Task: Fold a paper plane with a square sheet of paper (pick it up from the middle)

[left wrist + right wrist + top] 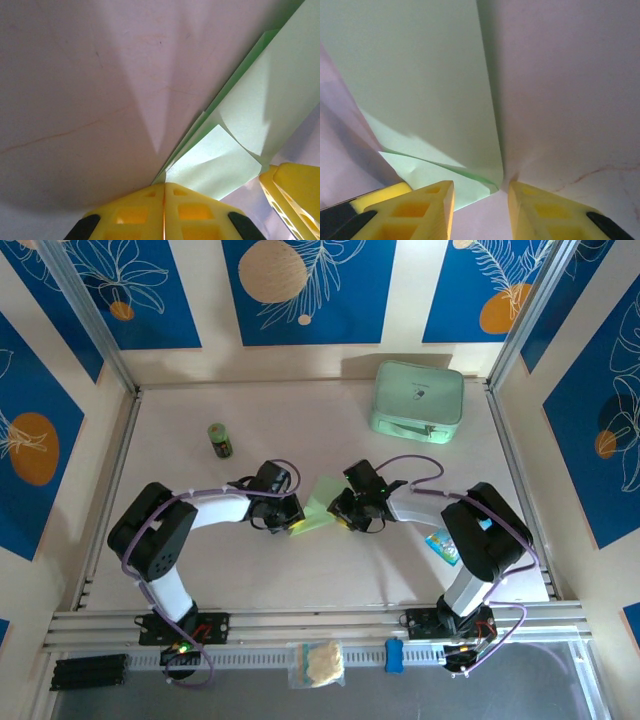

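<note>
Paper (322, 502) sits at middle of bench (250, 570): a few folds in, no dart yet (most creasing left, I'd say). Left fingers (164, 196) pressed together at its edge; right fingers (342, 521) spread over a corner.

Mint-green case (417, 398): small dark mark on lid, too small to read.
Green bottle (220, 441): label too small to read.
</note>
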